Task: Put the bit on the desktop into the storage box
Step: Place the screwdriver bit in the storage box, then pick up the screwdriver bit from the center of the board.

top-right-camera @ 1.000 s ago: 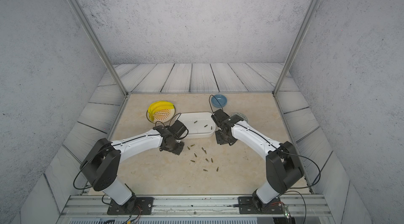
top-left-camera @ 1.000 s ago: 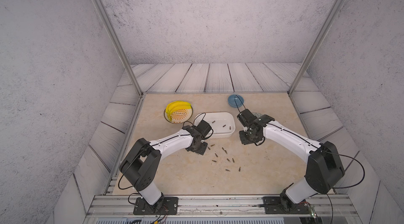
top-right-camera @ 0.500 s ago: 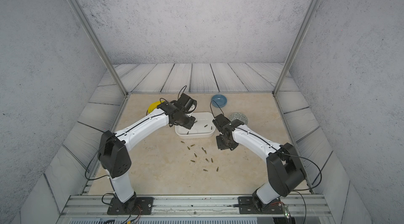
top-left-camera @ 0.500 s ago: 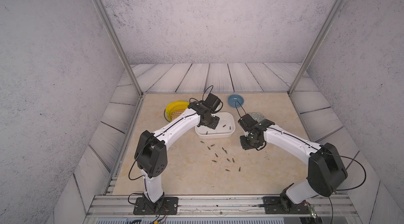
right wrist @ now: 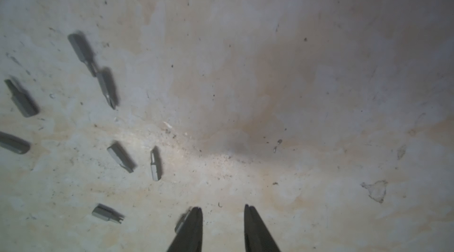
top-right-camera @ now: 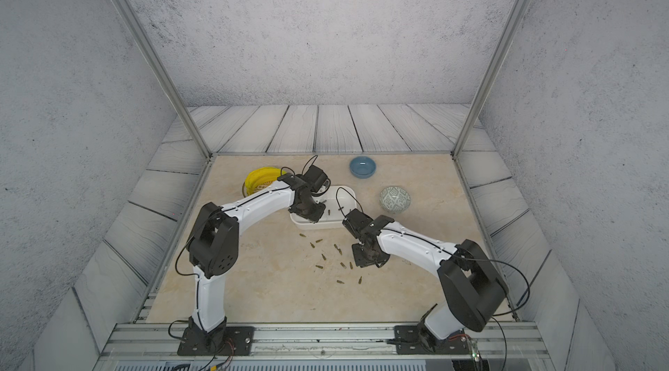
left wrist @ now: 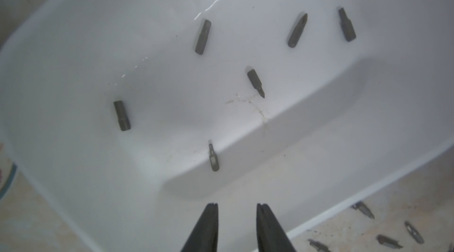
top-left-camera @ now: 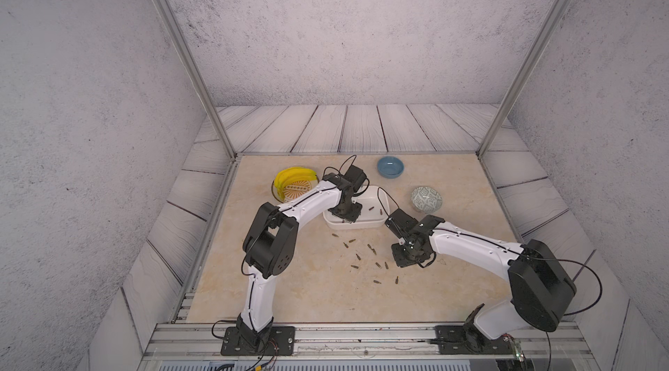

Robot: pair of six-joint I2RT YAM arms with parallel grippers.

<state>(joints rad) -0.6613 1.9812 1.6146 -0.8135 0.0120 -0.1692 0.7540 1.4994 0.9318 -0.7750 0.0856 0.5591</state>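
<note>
Your left gripper point(left wrist: 237, 205) hangs spread and empty over the storage box point(left wrist: 73, 71), which holds 6 bits point(left wrist: 255, 83). Your right gripper point(right wrist: 223, 207), also spread and empty, hovers over the desktop point(right wrist: 307, 86) beside loose bits point(right wrist: 155, 164).

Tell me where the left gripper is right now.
In a top view the left gripper hangs over the left end of the storage box, just right of the yellow dish; the wrist view shows its jaws apart and empty.

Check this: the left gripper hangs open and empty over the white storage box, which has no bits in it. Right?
No. The storage box holds six bits, as the left wrist view shows. The left gripper does hang open and empty over it.
</note>
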